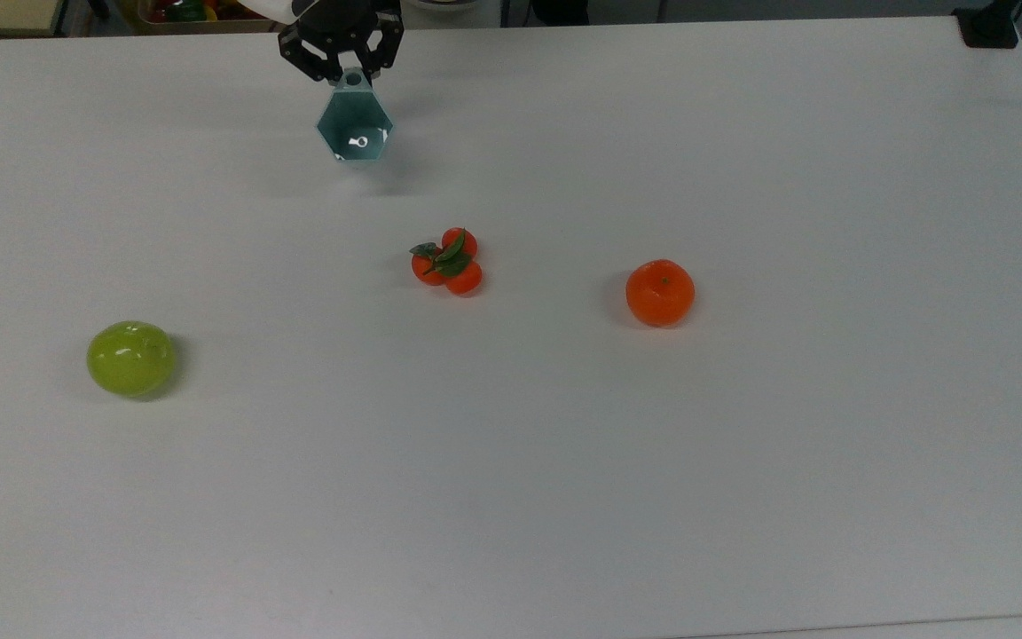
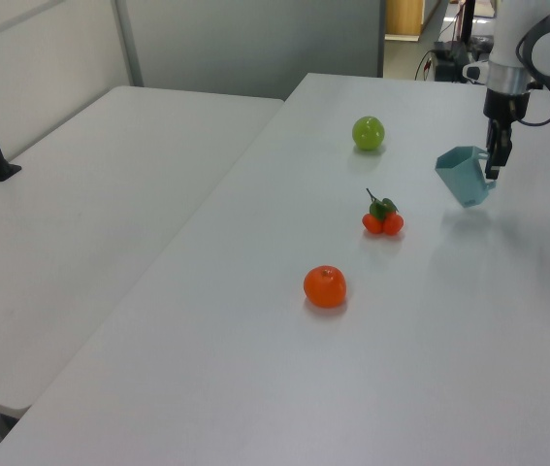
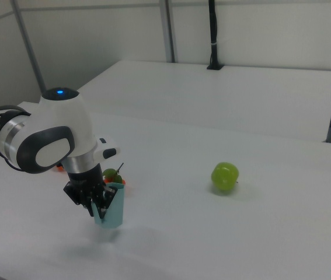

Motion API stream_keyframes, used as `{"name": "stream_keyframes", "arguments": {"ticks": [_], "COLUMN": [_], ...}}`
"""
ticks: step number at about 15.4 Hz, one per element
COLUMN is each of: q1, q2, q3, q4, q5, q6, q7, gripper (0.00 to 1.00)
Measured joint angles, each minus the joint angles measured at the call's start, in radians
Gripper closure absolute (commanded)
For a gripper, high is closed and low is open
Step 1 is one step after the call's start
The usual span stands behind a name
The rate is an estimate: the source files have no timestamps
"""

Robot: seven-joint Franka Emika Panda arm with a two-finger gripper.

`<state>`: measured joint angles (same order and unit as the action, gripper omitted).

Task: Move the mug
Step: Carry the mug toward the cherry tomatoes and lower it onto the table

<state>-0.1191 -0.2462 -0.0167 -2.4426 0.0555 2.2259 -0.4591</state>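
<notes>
While the mug (image 1: 354, 133) hangs tilted from the gripper (image 1: 344, 64) by its handle, the move looks well under way but unfinished: judging by the left view, its base sits just above or barely at the white table (image 1: 742, 461), so setting it down and letting go remain.

Going near to far in the top view, the green apple (image 1: 131, 358) lies nearest, toward the top view's left. Beyond it sit the mandarin (image 1: 660, 292) and the cluster of small orange fruits with leaves (image 1: 447, 262), all well apart from the mug. Farthest back, near the table's far edge, the gripper's fingers are clamped on the mug's handle, and the mug's open mouth faces up toward the camera.

Whether the mug's base touches the table is hard to judge. In the right view the arm's body (image 3: 48, 137) hides the mandarin, the mug hides part of the fruit cluster, and the gripper covers the handle.
</notes>
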Motion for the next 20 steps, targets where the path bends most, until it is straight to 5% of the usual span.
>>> {"name": "stream_keyframes", "arguments": {"ticks": [5, 20], "q1": [0.000, 0.006], "q2": [0.002, 0.015], "q3": [0.000, 0.000], "q4": [-0.060, -0.084], "q5": [0.000, 0.001], "q6": [0.120, 0.164], "q7": [0.000, -0.017], "gripper": [0.95, 0.94]}}
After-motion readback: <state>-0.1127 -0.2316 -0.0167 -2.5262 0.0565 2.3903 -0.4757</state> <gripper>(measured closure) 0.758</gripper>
